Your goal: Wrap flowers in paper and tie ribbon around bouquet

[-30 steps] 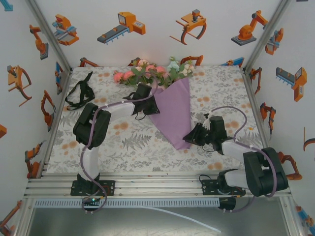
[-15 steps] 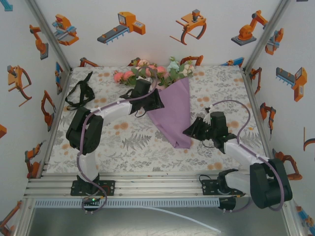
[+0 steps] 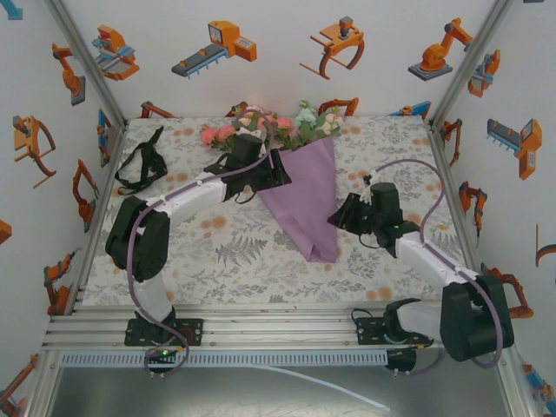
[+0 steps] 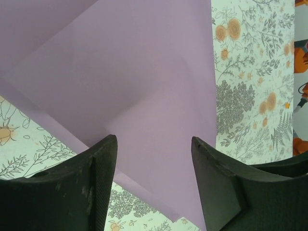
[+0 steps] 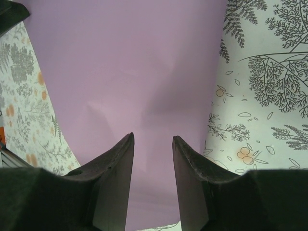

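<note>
The bouquet (image 3: pixel 306 195) lies mid-table, its purple paper (image 3: pixel 313 174) cone tapering toward the near edge and the flowers (image 3: pixel 269 129) fanned out toward the back wall. The left gripper (image 3: pixel 276 174) sits at the cone's upper left flank, just beside the blooms. Its jaws stand fairly wide with nothing between them, and the wrist view shows lilac sheet spread under the gap. The right gripper (image 3: pixel 337 221) is at the cone's right edge, lower down toward the tip. Its jaws are narrower yet apart, clamping nothing, with paper showing under that gap too.

The stalks are buried inside the cone, and the left wrist covers part of its left edge. Whether either pair of fingertips touches the sheet cannot be told.

The ribbon (image 3: pixel 142 161) lies heaped (a dark loop) near the back left corner, well apart from both grippers. Bare floral table (image 3: pixel 208 252) lies left of the cone and in front of its tip.
</note>
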You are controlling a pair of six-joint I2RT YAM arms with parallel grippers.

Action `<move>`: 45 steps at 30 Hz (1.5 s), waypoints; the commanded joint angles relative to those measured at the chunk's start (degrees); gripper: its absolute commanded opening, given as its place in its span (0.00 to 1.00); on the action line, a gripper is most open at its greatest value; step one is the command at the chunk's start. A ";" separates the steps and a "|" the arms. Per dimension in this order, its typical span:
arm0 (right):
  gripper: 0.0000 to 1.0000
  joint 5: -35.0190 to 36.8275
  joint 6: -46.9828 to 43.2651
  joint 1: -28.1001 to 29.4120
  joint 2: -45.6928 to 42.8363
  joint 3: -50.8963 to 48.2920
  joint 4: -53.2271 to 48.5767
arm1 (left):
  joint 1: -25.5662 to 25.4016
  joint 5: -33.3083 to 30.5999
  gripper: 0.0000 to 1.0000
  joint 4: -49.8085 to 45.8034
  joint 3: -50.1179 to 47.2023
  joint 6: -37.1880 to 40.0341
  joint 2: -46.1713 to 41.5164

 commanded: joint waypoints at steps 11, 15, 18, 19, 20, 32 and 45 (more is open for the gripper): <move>0.26 -9.81 3.49 4.00 16.72 1.19 17.68 | -7.65 -0.95 0.49 -2.96 -4.55 2.41 -6.65; 0.23 -9.99 4.07 5.41 22.54 3.06 21.98 | -9.53 2.40 0.49 -3.76 -2.91 1.33 -3.87; 0.21 -9.49 5.83 5.59 26.60 2.96 26.07 | -11.09 3.71 0.44 -1.35 -2.04 -4.75 -1.30; 0.20 -8.93 6.19 5.65 27.57 2.93 26.94 | -11.22 4.15 0.41 0.01 -2.52 -7.33 -0.53; 0.20 -8.57 6.66 5.60 28.08 3.06 27.32 | -11.24 4.06 0.37 0.88 -3.29 -9.88 0.18; 0.21 -7.43 5.60 4.73 11.56 1.39 12.85 | -7.56 0.43 0.25 0.53 -6.74 -11.05 8.18; 0.21 -14.28 2.66 -0.80 -1.85 -11.09 0.12 | -5.88 -0.79 0.21 0.20 -6.80 -8.81 9.83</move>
